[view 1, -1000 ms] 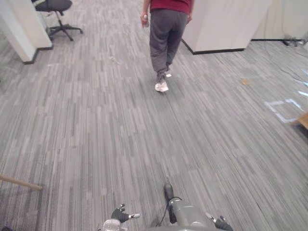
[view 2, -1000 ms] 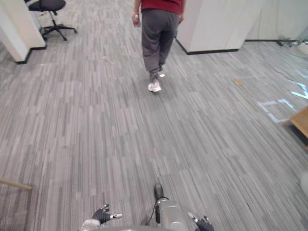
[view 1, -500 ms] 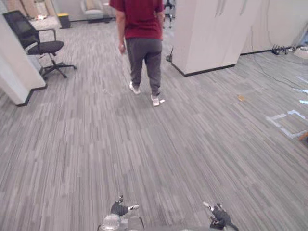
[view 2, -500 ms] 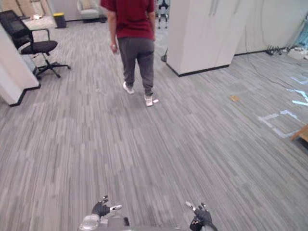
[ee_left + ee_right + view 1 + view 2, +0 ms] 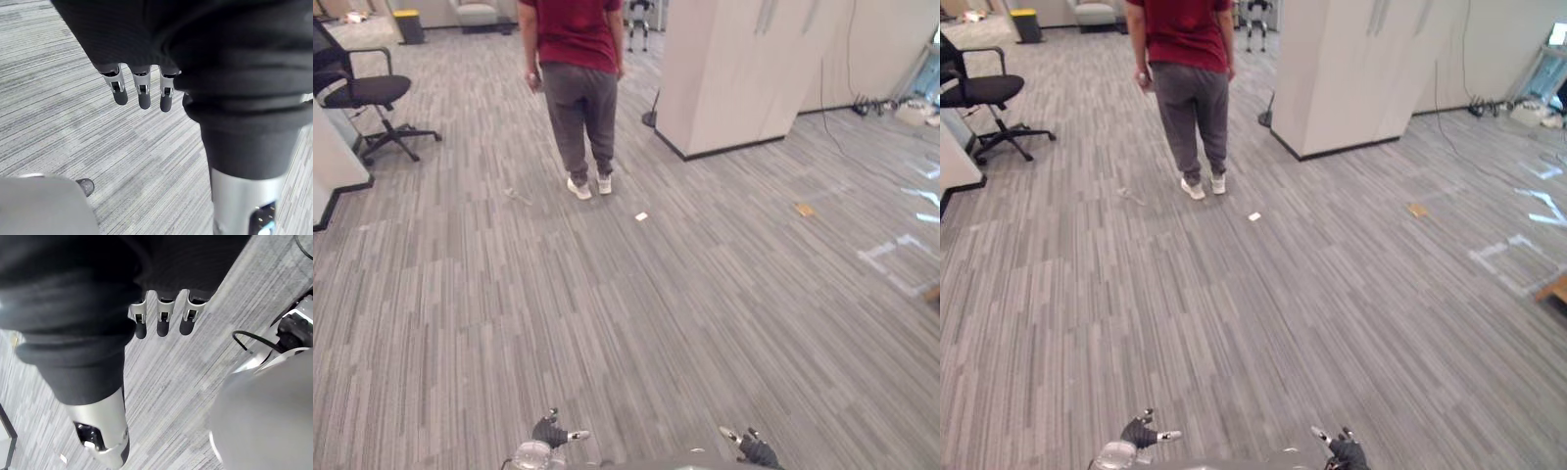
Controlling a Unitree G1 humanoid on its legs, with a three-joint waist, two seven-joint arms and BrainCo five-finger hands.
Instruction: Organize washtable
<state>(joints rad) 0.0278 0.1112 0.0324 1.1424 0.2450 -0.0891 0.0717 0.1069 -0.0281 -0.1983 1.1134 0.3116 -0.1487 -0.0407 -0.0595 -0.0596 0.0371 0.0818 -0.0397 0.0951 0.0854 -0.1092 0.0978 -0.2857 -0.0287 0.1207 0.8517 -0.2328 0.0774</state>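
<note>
My left hand (image 5: 551, 431) hangs low at the bottom edge of the eye views, over grey striped carpet. In the left wrist view its fingers (image 5: 140, 93) point down, straight and relaxed, with nothing in them. My right hand (image 5: 756, 450) hangs the same way at the lower right. Its fingers (image 5: 161, 318) are straight too and hold nothing. Under both hands lies only carpet.
A person (image 5: 576, 88) in a red top and grey trousers walks ahead, back turned. A black office chair (image 5: 362, 93) stands far left and a white cabinet block (image 5: 734, 69) far right. Small scraps (image 5: 641, 216) and tape marks (image 5: 891, 259) lie on the carpet.
The whole picture has shifted, so the camera has moved and now looks further up the room. The person has stepped on ahead. Both hands hang as before.
</note>
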